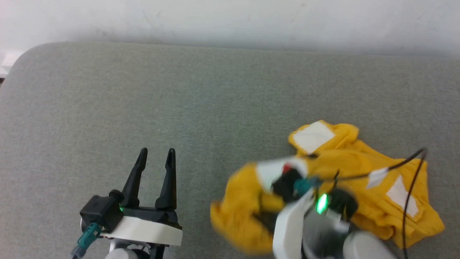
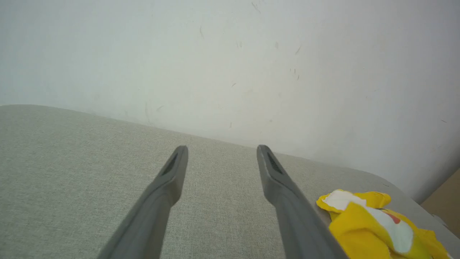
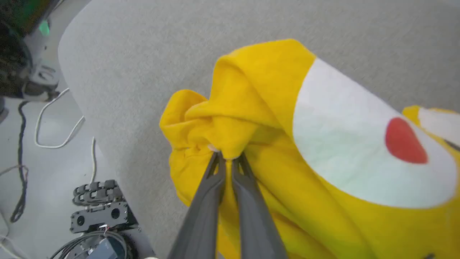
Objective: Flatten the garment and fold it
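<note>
The yellow shirt [image 1: 352,162] lies in a crumpled heap on the right side of the grey table [image 1: 215,90], near the front edge. It has white patches and one big white oval [image 3: 359,144] with a red dot [image 3: 406,142].

The right gripper [image 3: 227,158] is at the left part of the heap. Its two fingers are squeezed close together and pinch a bunched fold of the yellow cloth between their tips. In the head view this arm looks blurry. It has a green light [image 1: 321,203] on it, and a thin black wire [image 1: 410,187] runs over the shirt.

The left gripper [image 1: 157,153] is well apart from the shirt, over the bare table on the left. Its fingers are spread wide and hold nothing.

Behind the table is a pale wall [image 1: 230,18]. Beside the table, cables [image 3: 54,133] lie on the floor [image 3: 43,201].
</note>
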Controlling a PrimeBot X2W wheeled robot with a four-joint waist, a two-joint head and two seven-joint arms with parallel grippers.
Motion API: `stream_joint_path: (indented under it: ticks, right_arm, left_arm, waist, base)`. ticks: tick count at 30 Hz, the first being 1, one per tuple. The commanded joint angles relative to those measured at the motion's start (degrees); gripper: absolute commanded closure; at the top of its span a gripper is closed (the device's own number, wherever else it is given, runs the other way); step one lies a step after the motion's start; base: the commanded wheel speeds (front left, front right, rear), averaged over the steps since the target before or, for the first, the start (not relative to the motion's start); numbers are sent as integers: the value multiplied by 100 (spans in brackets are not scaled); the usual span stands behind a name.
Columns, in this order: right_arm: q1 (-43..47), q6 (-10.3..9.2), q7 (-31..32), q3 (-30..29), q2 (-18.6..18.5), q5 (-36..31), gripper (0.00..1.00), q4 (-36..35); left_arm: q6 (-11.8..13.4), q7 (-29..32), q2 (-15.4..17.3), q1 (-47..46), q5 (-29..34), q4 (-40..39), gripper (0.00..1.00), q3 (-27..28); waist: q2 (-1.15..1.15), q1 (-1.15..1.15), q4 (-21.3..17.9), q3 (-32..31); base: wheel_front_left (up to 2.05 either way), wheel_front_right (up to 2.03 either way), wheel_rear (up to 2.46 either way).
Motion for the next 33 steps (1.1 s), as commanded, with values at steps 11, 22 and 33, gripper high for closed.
stream_joint_path:
  ticks: [11, 22, 33]
  right_arm:
    - [973, 2, 149, -6, -419, -193, 0, 16]
    - [-71, 2, -393, -873, 245, -121, 0, -653]
    - [-1091, 2, 210, -1486, -355, -1097, 0, 774]
  left_arm:
    - [-53, -26, -8, -70, 19, 25, 0, 32]
    - [-67, -26, -8, -61, -13, 57, 0, 41]
    - [-90, -26, -8, -258, -111, 82, 0, -98]
  waist:
    - [0, 0, 35, 236]
    - [0, 0, 34, 159]
    - [0, 0, 347, 566]
  base:
    - [0, 0, 0]
    - [0, 0, 0]
    - [0, 0, 0]
